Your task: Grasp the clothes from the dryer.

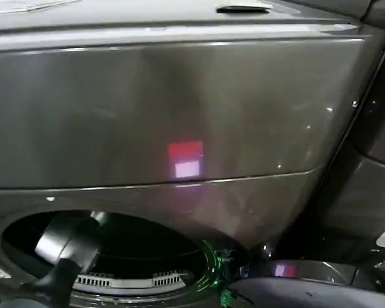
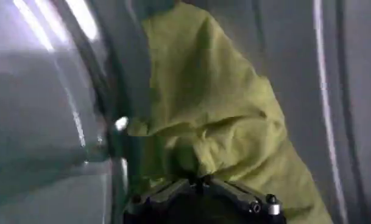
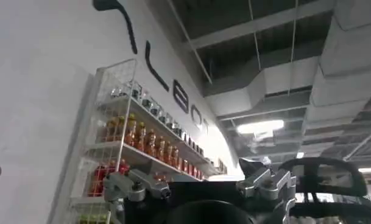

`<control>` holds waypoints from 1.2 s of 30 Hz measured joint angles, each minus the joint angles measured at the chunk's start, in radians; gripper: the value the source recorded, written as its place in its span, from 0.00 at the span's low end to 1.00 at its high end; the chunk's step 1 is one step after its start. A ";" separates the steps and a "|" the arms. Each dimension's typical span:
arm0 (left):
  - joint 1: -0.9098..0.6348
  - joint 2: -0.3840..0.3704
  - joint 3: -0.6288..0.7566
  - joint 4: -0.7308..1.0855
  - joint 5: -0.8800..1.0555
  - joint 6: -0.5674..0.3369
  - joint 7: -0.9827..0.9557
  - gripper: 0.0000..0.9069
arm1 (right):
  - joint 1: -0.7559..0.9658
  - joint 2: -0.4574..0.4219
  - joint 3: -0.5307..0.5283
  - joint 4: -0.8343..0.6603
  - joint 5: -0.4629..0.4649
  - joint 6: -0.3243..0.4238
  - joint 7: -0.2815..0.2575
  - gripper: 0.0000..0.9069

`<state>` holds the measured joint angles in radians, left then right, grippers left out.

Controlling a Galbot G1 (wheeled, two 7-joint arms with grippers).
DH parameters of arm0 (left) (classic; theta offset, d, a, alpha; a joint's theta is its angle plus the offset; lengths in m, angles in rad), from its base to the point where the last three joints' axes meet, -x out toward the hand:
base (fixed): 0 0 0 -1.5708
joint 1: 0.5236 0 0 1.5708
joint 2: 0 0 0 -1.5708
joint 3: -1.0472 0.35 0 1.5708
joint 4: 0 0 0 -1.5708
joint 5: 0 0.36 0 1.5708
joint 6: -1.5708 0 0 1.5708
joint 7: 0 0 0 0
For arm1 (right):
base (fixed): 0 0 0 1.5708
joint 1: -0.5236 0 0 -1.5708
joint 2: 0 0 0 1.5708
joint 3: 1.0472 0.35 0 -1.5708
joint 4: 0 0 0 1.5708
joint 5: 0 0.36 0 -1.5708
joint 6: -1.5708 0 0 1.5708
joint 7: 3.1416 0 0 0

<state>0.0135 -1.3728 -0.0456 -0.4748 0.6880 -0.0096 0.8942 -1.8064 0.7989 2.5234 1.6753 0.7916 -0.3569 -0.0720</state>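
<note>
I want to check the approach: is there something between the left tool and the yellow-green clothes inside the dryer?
Nothing visible. In the left wrist view the left tool sits right before the clothes, with no object between them inside the dryer.

Dark bronze-grey metallic dryer (image 1: pixel 179 109): round porthole cut off by head view's lower edge. Left arm goes into the drum; its pincer hidden there. Left wrist view: wrinkled yellow-green fabric clothes (image 2: pixel 222 115) cut off at frame edge, left pincer (image 2: pixel 203 198) fingertips hidden, grip can't tell. Right pincer (image 3: pixel 197 195) fingers spread apart.
</note>
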 measured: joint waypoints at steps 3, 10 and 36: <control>0.080 0.021 -0.059 -0.119 -0.090 0.043 -0.077 0.00 | 0.001 0.001 -0.001 0.010 0.001 -0.010 0.008 1.00; 0.299 0.009 -0.219 -0.426 -0.303 0.106 -0.284 0.00 | -0.014 0.007 0.017 0.022 0.008 -0.012 0.024 1.00; 0.690 -0.134 -0.407 -0.852 -0.677 -0.092 -1.005 0.00 | -0.011 -0.025 0.052 0.012 0.018 0.044 0.043 1.00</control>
<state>0.7035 -1.5068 -0.4526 -1.3273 0.0106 -0.1018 -0.1104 -1.8177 0.7737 2.5754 1.6872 0.8091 -0.3130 -0.0293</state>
